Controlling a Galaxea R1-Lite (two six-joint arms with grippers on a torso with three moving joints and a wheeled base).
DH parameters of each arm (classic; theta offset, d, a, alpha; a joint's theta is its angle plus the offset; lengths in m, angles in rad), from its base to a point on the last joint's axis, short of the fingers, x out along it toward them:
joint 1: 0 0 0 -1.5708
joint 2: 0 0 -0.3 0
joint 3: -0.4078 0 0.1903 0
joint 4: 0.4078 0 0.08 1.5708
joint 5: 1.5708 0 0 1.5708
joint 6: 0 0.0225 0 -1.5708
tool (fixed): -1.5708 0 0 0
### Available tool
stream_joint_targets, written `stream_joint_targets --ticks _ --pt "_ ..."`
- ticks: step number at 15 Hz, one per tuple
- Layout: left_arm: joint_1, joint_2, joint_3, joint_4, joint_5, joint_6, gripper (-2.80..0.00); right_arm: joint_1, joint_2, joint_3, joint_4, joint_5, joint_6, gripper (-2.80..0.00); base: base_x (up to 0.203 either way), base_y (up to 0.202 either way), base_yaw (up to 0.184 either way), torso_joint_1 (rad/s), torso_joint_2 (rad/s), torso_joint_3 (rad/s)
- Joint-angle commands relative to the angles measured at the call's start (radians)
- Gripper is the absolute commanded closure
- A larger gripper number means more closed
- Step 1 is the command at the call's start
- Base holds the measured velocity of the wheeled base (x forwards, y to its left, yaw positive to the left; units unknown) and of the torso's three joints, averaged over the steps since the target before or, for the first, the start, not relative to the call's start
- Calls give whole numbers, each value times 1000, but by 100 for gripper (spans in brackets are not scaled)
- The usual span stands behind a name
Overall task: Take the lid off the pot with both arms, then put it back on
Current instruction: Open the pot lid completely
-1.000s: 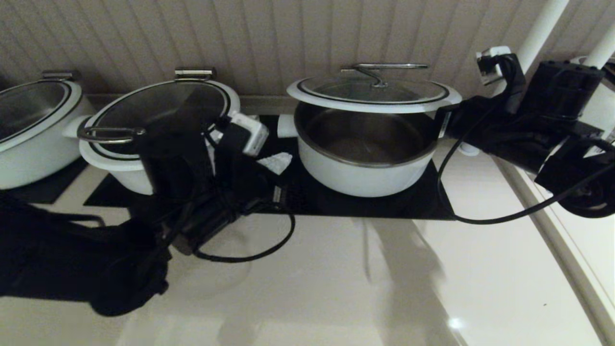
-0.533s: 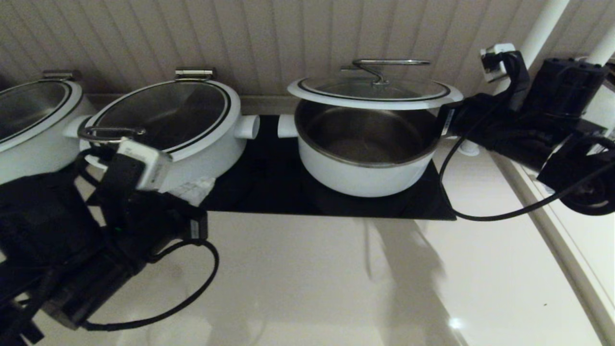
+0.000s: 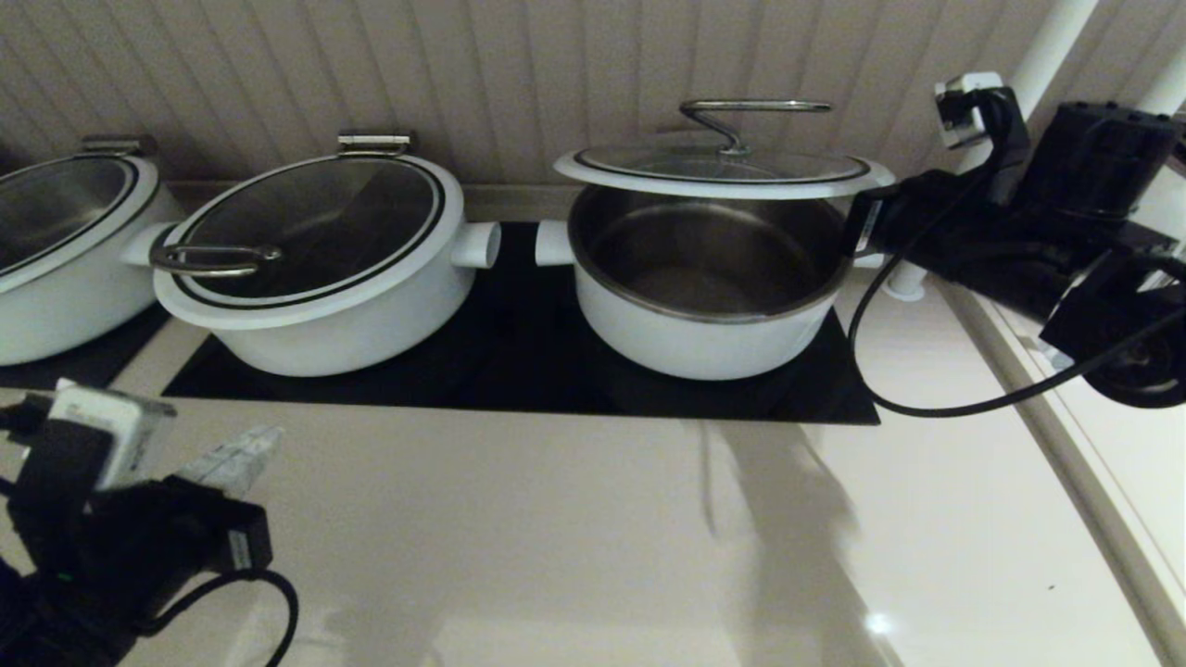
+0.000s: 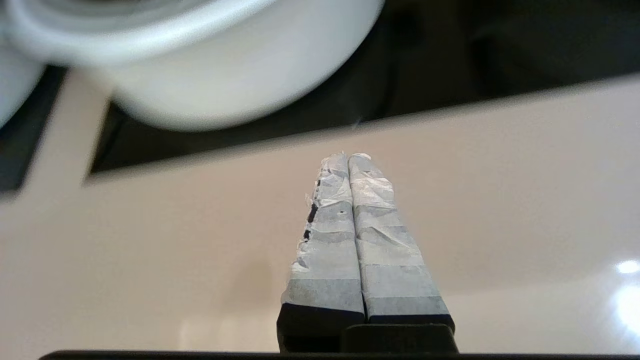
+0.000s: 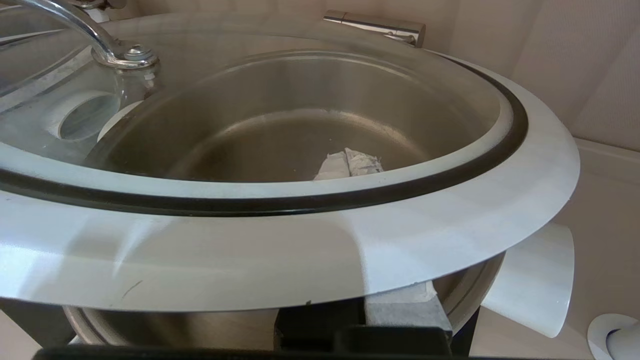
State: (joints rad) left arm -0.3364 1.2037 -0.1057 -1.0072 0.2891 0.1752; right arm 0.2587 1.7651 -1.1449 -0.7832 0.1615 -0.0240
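Observation:
The lid (image 3: 723, 171), glass with a wide white rim and a steel bar handle (image 3: 741, 116), is raised above the open pot (image 3: 704, 324). My right arm (image 3: 982, 245) reaches in from the right. Its gripper (image 5: 348, 160) is shut and lies under the lid's rim (image 5: 300, 250), bearing it from below; the fingertips show through the glass over the steel bowl. The lid's hinge bracket (image 5: 375, 27) is at the far side. My left gripper (image 3: 250, 449) is shut and empty, low over the counter at the front left; it also shows in the left wrist view (image 4: 348, 157).
A like pot with a loop-handled lid (image 3: 315, 250) stands left of the task pot, and a third (image 3: 56, 250) at the far left. Both middle pots sit on a black cooktop (image 3: 519, 371). The pot's stub handle (image 5: 535, 280) juts out beside my right gripper. A ribbed wall stands behind.
My left arm has drawn back from between the two pots to the front left of the counter. The lid has risen a little higher over the pot on my right gripper.

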Motion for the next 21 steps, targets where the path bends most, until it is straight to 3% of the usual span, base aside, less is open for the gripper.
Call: stream_joint_targets --ticks 1,5,10,18,19,21 --pt "44 -88 65 -4 2 1 0 1 -5 0 -5 1 -1 0 0 0 0 0 0 0" --pt "144 -149 106 7 36 2 0 1 -12 1 -5 1 -1 0 0 0 0 0 0 0" --pt "155 -251 106 59 61 9 0 1 -15 0 -5 1 -2 0 0 0 0 0 0 0" --pt "155 -926 106 686 80 20 0 1 -24 1 -5 2 -2 0 0 0 0 0 0 0" --pt "155 -938 106 755 63 4 0 1 -24 1 -5 1 -2 0 0 0 0 0 0 0" --pt "155 -924 106 827 -55 -45 0 1 -30 2 -5 1 -2 0 0 0 0 0 0 0"
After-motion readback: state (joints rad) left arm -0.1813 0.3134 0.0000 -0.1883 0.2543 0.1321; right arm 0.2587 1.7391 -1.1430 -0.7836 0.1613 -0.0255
